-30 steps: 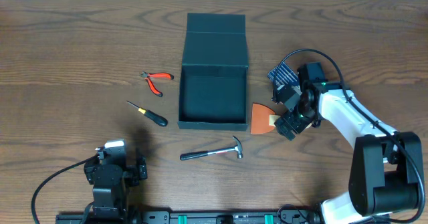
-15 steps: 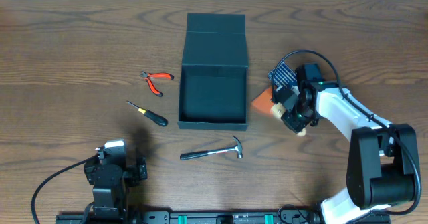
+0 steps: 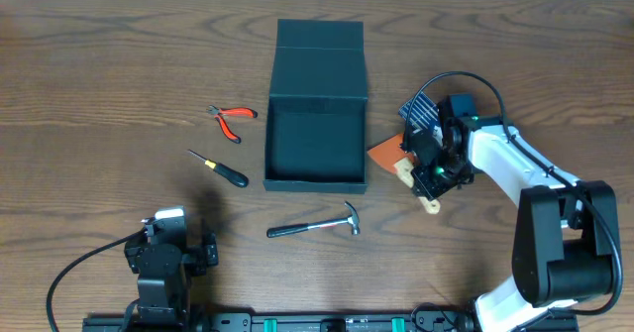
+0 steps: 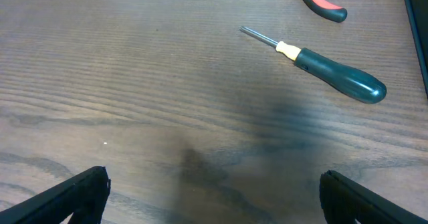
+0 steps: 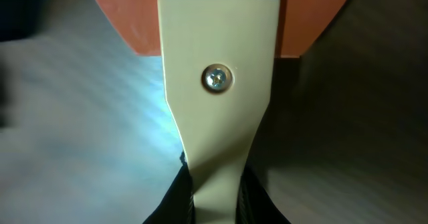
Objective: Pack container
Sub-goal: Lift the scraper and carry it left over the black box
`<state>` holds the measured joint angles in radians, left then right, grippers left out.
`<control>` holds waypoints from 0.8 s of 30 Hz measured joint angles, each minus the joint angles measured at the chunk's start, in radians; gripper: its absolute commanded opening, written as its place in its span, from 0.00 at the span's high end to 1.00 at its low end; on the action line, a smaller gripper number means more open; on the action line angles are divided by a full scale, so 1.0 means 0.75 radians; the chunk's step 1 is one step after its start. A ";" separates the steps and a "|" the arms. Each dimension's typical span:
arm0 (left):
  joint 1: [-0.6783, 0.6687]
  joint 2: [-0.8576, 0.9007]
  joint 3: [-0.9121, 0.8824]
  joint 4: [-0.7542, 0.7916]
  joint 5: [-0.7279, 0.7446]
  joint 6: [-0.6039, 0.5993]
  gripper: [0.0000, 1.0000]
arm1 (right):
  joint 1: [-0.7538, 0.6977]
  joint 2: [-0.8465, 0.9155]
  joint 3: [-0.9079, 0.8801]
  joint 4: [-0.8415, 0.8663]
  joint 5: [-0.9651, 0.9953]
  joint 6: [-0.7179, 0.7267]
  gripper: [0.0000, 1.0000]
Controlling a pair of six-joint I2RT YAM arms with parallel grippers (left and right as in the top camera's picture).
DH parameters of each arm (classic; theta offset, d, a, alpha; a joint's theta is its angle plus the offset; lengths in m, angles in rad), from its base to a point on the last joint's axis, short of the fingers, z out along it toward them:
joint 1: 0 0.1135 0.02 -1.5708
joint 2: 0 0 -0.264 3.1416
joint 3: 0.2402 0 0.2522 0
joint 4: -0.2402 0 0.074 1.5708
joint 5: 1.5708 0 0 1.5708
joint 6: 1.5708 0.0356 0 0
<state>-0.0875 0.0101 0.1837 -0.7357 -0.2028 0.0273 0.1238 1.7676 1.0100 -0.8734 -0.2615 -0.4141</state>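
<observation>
The right fingers (image 5: 170, 207), clenched on the orange scraper (image 3: 384, 152), have not yet lifted it off the tabletop (image 3: 99, 55) toward the container (image 3: 315, 184), but packing looks underway. The left fingers (image 4: 73, 197) gape, idle.

Mid-desk, nearer the far edge: container (image 3: 317, 94). Left of it: pliers (image 3: 228, 120), with screwdriver (image 3: 220, 168) toward the near edge. Before it: hammer (image 3: 312, 227). Just right: scraper (image 3: 386, 152), in right pincer (image 3: 424, 171).

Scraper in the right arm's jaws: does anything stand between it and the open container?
Nothing visible does. The scraper, held by the right gripper, has its orange blade just beside the right wall of the container, which is open on top and looks empty inside.
</observation>
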 measured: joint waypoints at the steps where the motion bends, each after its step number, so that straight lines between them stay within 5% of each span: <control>1: 0.000 0.000 0.000 0.000 0.000 0.000 0.01 | 0.008 0.004 0.021 -0.031 -0.023 0.017 0.99; 10: 0.000 0.000 0.000 0.000 0.001 0.000 0.01 | 0.103 0.007 0.243 -0.246 -0.064 0.145 0.99; 24: 0.000 0.000 0.000 0.001 0.001 0.000 0.02 | 0.242 -0.061 0.607 -0.213 0.095 0.298 0.99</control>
<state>-0.0875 0.0101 0.1837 -0.7353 -0.2024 0.0273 0.3050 1.7222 1.4654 -1.0328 -0.1902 -0.1905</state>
